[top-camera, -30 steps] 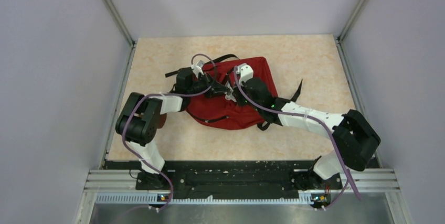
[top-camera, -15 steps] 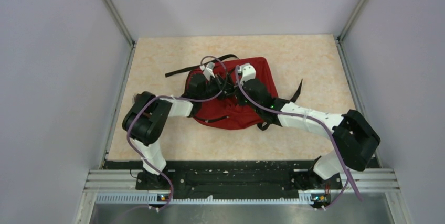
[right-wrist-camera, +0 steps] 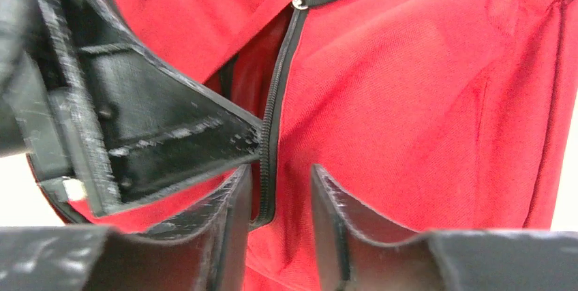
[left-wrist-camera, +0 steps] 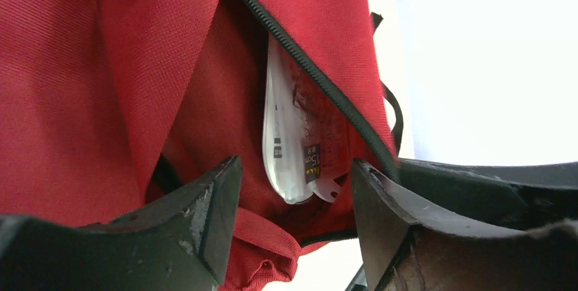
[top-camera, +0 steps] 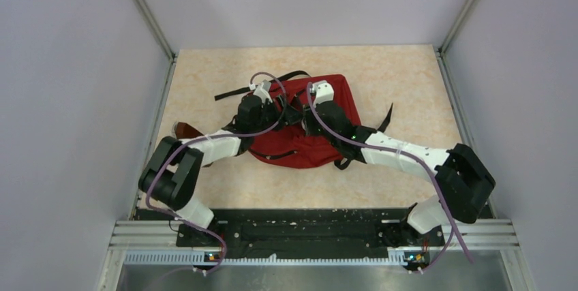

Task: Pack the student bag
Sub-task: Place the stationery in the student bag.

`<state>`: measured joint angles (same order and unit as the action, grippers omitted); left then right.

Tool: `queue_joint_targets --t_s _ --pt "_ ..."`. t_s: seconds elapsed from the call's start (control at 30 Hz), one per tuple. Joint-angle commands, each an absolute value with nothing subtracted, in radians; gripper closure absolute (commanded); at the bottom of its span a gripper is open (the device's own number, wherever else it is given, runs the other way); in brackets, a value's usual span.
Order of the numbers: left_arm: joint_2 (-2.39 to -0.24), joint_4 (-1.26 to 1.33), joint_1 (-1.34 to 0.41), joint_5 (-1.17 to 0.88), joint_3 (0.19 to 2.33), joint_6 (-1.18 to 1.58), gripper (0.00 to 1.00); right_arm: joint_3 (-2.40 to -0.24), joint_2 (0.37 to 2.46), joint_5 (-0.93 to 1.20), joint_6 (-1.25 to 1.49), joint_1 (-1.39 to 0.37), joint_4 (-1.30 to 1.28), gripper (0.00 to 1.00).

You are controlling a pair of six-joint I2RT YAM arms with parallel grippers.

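Student bag lies flat mid-surface, with both arms reaching over its upper part. A black strap trails off to the bag's left.

Left gripper: fingers spread wide and holding nothing, hovering right at the open pocket mouth. Between the fingers the left wrist view shows a clear plastic pack with a small "15cm" label, probably a ruler. It sits inside the pocket behind the open zipper, its lower end peeking out near the opening.

Right gripper: jaws close together with a narrow gap. The zipper edge and red fabric run down between them, right next to one finger. Cannot tell whether it is clamping the edge or just sitting over it. My guess is that it is holding the mouth open for the other arm.

Progress, as a judgement: at least one item is in, so packing is partly done. The pack looks not fully seated — likely needs a push deeper. The zipper is not yet closed, so that step remains.

A small brown item lies on the surface near the left edge, well apart from the bag. What it is cannot be told at this size — it may still have to go in. No other loose items are visible in the top view.
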<state>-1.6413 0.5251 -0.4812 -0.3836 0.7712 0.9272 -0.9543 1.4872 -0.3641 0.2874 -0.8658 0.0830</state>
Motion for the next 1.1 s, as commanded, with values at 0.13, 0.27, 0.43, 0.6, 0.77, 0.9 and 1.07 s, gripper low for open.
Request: queue_joint_targets --t_s 0.13,0.27,0.43,0.6,0.77,0.9,1.07 --pt "-1.388 0.283 -0.451 -0.196 0.71 0.752 0.31 -1.037 1.376 -0.358 0.287 -0.876 -0.108 0.26" --pt "-1.265 0.22 -0.442 -0.122 0.647 0.733 0.28 -1.039 1.308 -0.383 0.306 -0.841 -0.262 0.16" --pt "-1.102 0.078 -0.439 -0.034 0.602 0.71 0.24 -0.978 1.192 -0.438 0.373 -0.729 -0.472 0.14" --pt "-0.958 0.01 -0.434 -0.009 0.551 0.699 0.21 -0.786 0.992 -0.464 0.494 -0.568 -0.546 0.06" --pt "-0.905 0.003 -0.428 -0.069 0.538 0.689 0.19 -0.638 0.841 -0.412 0.583 -0.445 -0.532 0.05" --pt "-0.934 -0.048 -0.423 -0.138 0.577 0.686 0.19 -0.582 0.859 -0.395 0.589 -0.416 -0.51 0.06" --pt "-0.943 -0.052 -0.42 -0.157 0.592 0.677 0.19 -0.541 0.875 -0.288 0.536 -0.418 -0.384 0.06"
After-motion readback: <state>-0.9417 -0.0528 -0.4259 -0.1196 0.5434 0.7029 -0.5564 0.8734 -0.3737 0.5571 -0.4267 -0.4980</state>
